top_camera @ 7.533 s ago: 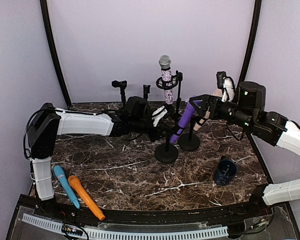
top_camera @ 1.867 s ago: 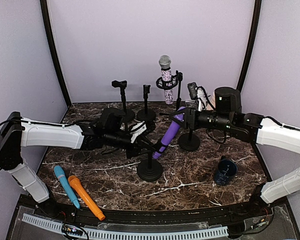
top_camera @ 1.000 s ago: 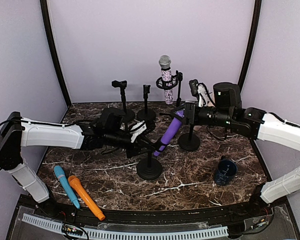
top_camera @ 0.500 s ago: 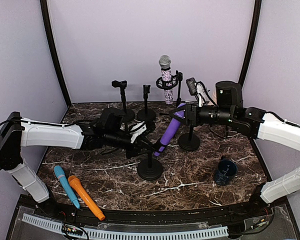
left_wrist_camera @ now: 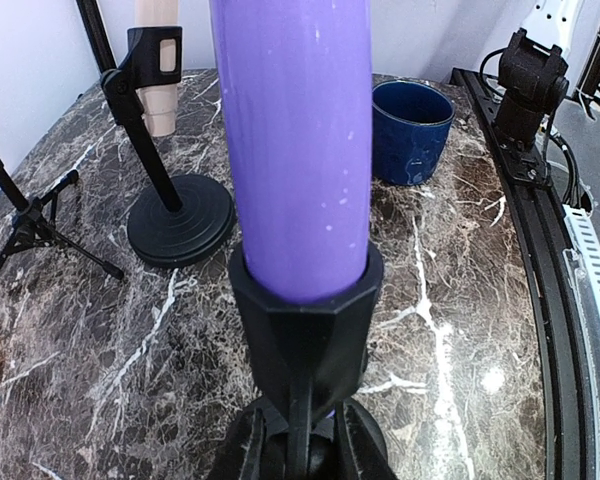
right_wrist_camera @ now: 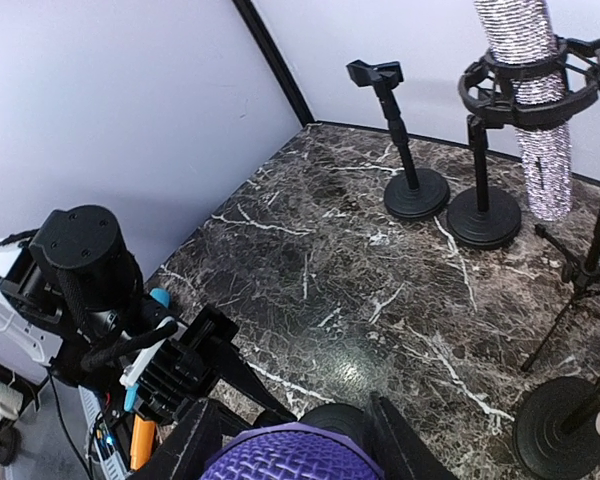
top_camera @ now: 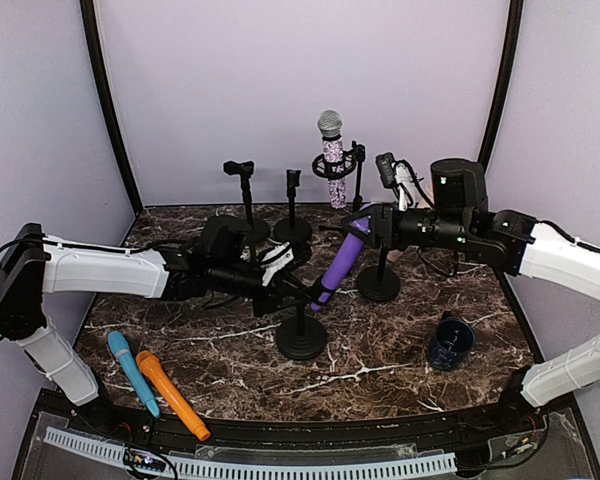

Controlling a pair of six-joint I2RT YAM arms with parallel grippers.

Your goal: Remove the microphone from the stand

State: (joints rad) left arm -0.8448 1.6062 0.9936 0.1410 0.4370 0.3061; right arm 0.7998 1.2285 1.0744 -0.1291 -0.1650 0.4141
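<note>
Stand (top_camera: 301, 340) moved left, nearer vs earliest frame. L gripper (top_camera: 280, 283) clamps its stem; R gripper (top_camera: 375, 225) clamps purple mic (top_camera: 342, 262) at top. Mic axis slants up-right toward R gripper.

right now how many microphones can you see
5: purple one clipped in the centre stand, glittery one upright at the back, blue and orange lying front left, and seemingly a cream one, mostly hidden, by the right-hand stand.

High rear overview; wrist close-ups, likely of microphone (top_camera: 342, 262)
</note>
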